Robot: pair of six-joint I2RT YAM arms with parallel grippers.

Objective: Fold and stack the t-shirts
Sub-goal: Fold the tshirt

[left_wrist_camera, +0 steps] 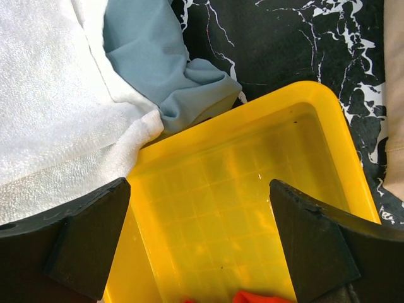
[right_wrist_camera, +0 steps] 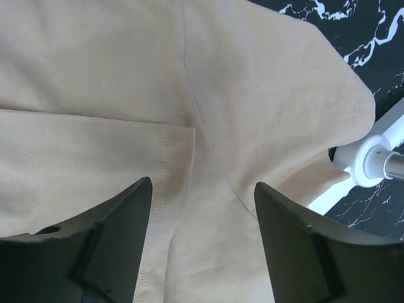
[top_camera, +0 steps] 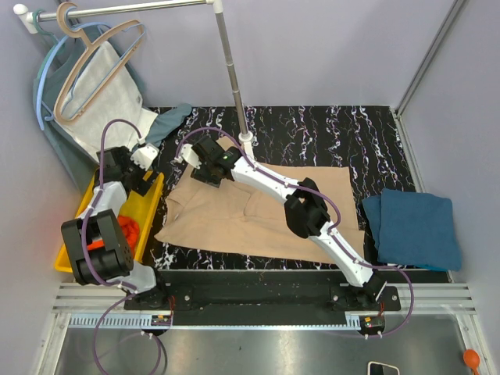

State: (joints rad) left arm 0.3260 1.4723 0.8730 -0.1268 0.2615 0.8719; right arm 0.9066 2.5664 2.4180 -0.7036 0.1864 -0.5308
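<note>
Right fingers (right_wrist_camera: 120, 240): spread and gripping nothing, poised just above the beige shirt (right_wrist_camera: 95, 82) near its sleeve seam. You appear to be between folds.
Left fingers (left_wrist_camera: 88, 233): spread wide over the yellow bin (left_wrist_camera: 303, 101), likely on the way to the beige shirt.
Beige shirt: partly folded, lying flat across the middle of the worktop (top_camera: 328, 133).
Blue shirt (top_camera: 410, 228): folded at the right edge, probably your stack's base.

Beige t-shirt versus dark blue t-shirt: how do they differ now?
The beige t-shirt lies spread wide, only partly folded; the dark blue t-shirt is a compact folded rectangle. The beige t-shirt sits centrally under the open right gripper; the dark blue t-shirt lies near the right edge of the table, untouched. Both lie flat.
</note>
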